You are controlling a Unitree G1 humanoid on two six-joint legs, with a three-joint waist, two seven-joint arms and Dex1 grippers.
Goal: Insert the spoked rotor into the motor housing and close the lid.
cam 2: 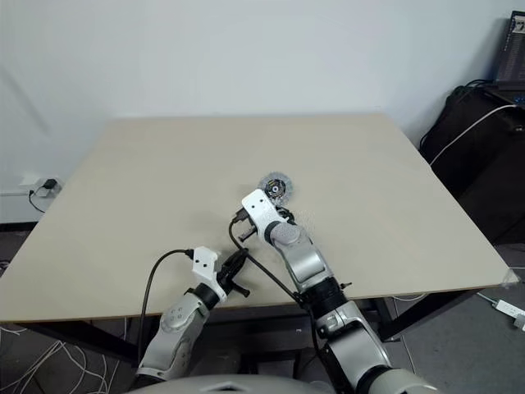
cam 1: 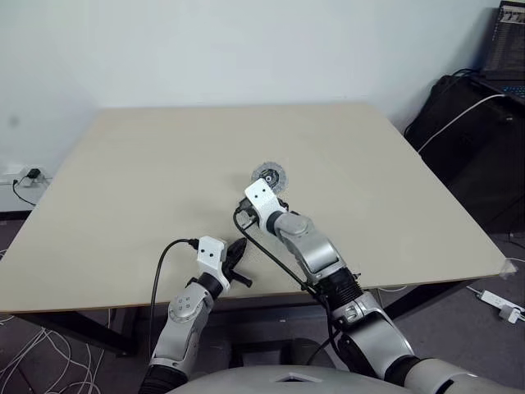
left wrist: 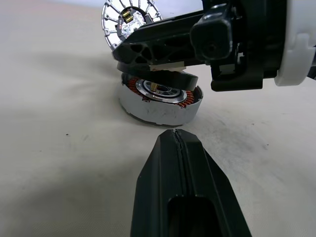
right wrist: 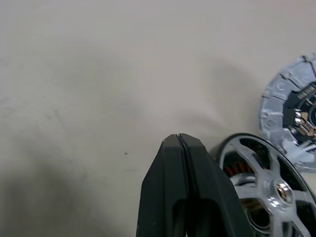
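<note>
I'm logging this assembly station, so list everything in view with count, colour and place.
Round grey motor housing with copper-brown windings: one, on the table, near its middle.
Silvery spoked rotor wheel: one, lying tilted on the housing, not seated.
Flat silver ribbed lid disc: one, just beyond the housing.
Beige table: one.
Black bag: one, right of the table.
White cables: several, on the floor.
Left tool: black, shut, near the front edge.
Right tool: black, shut, beside the rotor.

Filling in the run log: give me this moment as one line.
rotor: resting tilted on housing, not seated | lid: on table beyond | right tool: shut, beside rotor | left tool: shut, empty
</note>
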